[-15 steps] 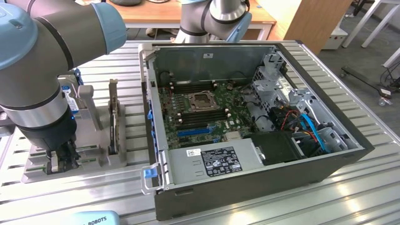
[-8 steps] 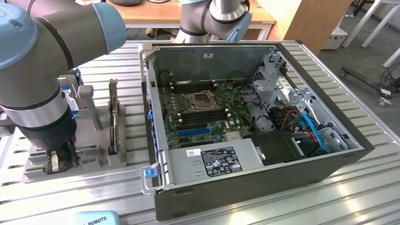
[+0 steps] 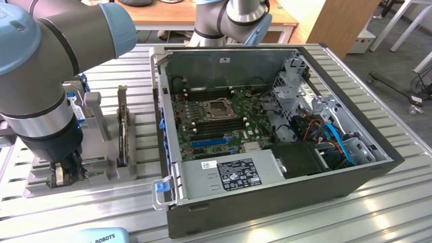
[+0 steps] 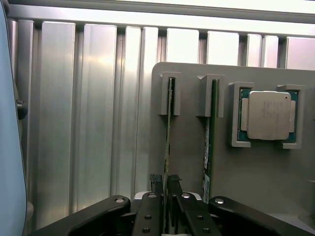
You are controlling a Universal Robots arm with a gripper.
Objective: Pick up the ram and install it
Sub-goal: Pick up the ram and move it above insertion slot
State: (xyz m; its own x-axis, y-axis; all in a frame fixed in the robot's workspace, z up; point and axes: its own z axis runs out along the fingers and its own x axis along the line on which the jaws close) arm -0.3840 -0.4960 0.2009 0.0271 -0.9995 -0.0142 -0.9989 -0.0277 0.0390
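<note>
one ram stick point(image 4: 168, 132) is clamped in the gripper point(image 4: 165, 182), on edge in the grey holder point(image 4: 188, 147); a second stick point(image 4: 208, 142) stands just beside.

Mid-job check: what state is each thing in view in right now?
First ram: on edge in its holder slot, gripped, not lifted out.
Gripper: shut on the first ram.
Second ram: on edge in the next slot, untouched.
Processor: lying flat in its holder pocket.
Computer case: side open, lying on the table.
Processor socket: looks empty.
</note>
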